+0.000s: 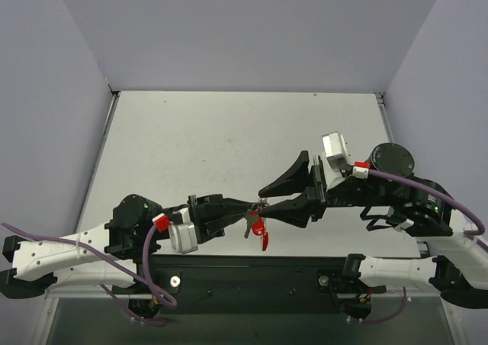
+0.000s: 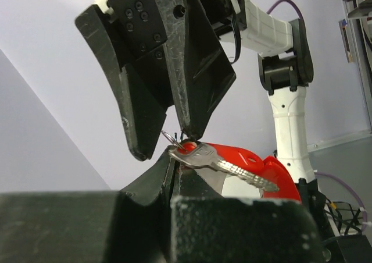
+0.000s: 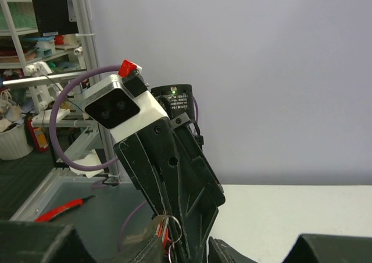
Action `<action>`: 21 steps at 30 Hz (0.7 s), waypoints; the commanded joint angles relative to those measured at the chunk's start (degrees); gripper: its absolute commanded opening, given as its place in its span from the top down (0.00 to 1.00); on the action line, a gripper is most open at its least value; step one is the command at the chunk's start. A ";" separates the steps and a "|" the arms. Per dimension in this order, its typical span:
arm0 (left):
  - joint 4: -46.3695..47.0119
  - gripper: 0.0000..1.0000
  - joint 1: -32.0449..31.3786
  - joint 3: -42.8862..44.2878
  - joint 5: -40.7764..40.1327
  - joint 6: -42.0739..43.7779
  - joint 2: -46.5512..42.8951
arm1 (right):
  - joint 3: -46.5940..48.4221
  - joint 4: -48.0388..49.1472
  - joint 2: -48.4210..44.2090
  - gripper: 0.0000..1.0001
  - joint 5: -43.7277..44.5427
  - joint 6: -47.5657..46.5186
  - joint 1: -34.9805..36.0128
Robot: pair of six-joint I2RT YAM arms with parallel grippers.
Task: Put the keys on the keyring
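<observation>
L gripper [image 2: 176,167] pinches key [image 2: 224,163]; R gripper [image 2: 164,145] jaws apart, tip against it.

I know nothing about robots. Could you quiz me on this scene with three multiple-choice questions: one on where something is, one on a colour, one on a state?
1. Where is the silver key?
A. at the left hand fingertips
B. lying far from both arms
C. inside a box

2. What colour is the tag beside it?
A. blue
B. red
C. green

3. The right hand has its fingers:
A. pressed together
B. out of sight
C. apart

Answers: 1 A, the key juts from the left fingertips; 2 B, the tag is bright red; 3 C, a gap shows between its fingers.
</observation>
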 commanded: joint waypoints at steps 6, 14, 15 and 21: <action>-5.30 1.00 -0.08 5.30 -2.02 0.15 -0.40 | 2.06 -0.17 2.35 0.65 0.12 -0.55 0.02; -6.80 1.00 -0.08 4.42 -4.48 1.03 -2.51 | 2.41 -0.62 -0.72 0.45 -0.75 -0.56 -0.07; -6.62 1.00 -0.08 4.16 -4.66 1.12 -2.68 | 2.50 -0.62 -0.99 0.43 -1.01 -0.55 -0.07; -6.44 1.00 -0.08 3.80 -5.10 1.56 -3.30 | 2.59 -1.06 -2.04 0.41 -0.14 -0.55 0.02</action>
